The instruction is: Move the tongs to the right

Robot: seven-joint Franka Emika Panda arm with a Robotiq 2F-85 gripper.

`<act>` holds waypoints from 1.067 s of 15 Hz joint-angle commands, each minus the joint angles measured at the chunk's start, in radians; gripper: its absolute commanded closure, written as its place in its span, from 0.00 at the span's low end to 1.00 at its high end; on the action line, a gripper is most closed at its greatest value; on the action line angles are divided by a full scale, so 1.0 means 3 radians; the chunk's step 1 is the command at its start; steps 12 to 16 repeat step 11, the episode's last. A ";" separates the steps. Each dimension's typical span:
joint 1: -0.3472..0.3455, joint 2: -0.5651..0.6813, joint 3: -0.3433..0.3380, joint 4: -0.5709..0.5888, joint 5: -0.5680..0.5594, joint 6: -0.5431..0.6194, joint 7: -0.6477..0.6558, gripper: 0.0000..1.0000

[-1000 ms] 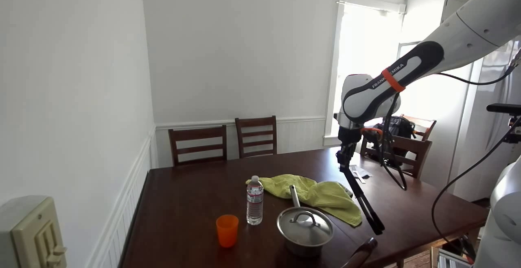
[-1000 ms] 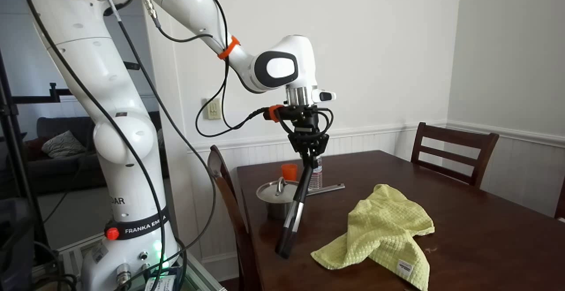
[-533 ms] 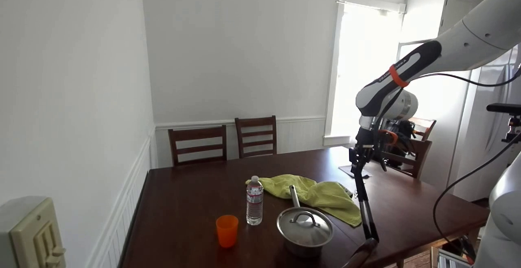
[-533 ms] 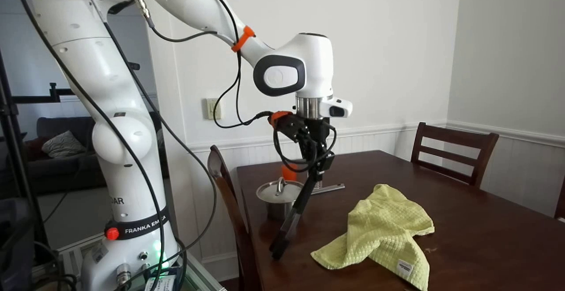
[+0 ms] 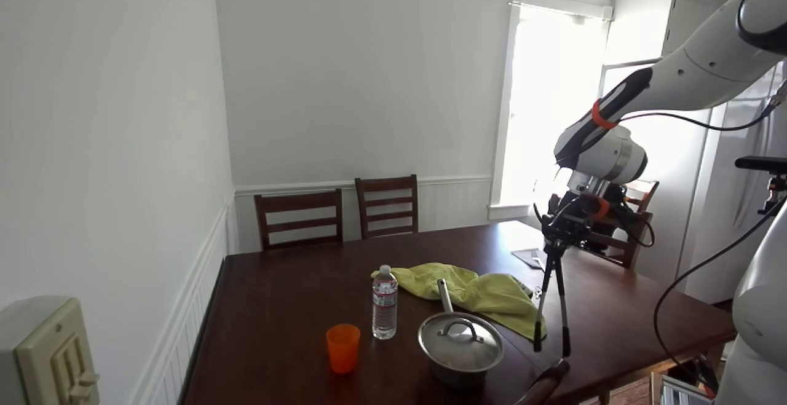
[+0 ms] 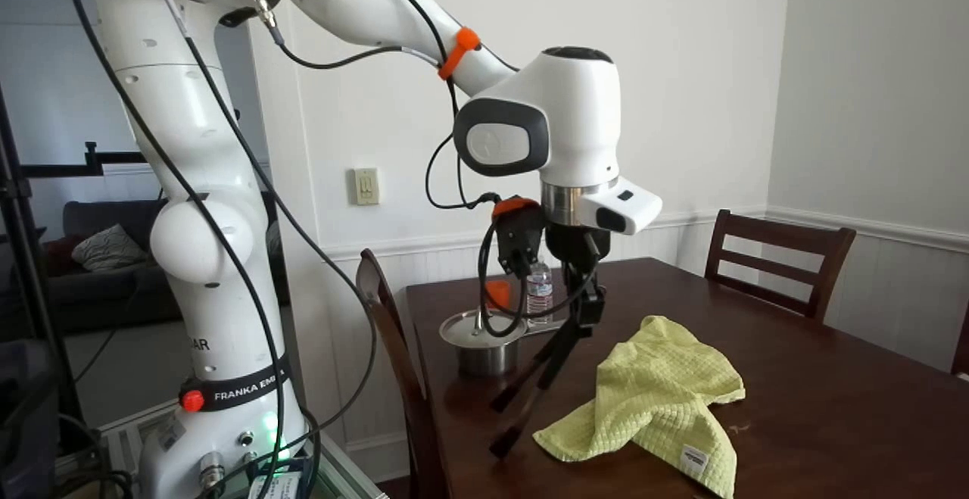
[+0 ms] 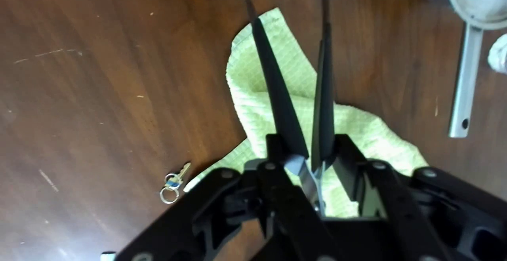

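Observation:
The long dark tongs [image 5: 563, 297] hang from my gripper [image 5: 556, 243] with their tips down and their two arms spread apart. In an exterior view, the tongs [image 6: 559, 355] slant down and left from the gripper [image 6: 586, 319], between the pot and the towel. In the wrist view, my gripper [image 7: 309, 146] is partly open around the upper part of the tongs [image 7: 279, 94], with one finger against each arm. The joined end lies between the fingers. The tips are low over the table near its edge; I cannot tell if they touch it.
A yellow-green towel [image 6: 658, 400] lies on the table beside the tongs. A lidded steel pot [image 5: 461, 346], a water bottle [image 5: 385, 306] and an orange cup [image 5: 343, 348] stand nearby. Keys [image 7: 173, 183] lie by the towel. A chair back [image 5: 544, 383] stands at the table's edge.
The gripper has turned with the tongs in it and moved right in both exterior views. The tongs' arms now show spread apart. The pot, towel, bottle and cup have not moved.

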 commanded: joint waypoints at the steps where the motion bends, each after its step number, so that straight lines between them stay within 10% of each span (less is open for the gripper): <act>1: -0.0139 0.0450 0.0044 0.0533 0.0054 -0.0110 0.0529 0.32; 6: -0.0066 0.0368 0.0277 0.0570 -0.0431 0.0112 0.1274 0.01; 10: 0.0167 -0.0041 0.0666 0.0265 -0.1243 -0.0186 0.1462 0.00; 16: 0.0056 0.0259 0.0573 0.0493 -0.0937 -0.0100 0.1309 0.00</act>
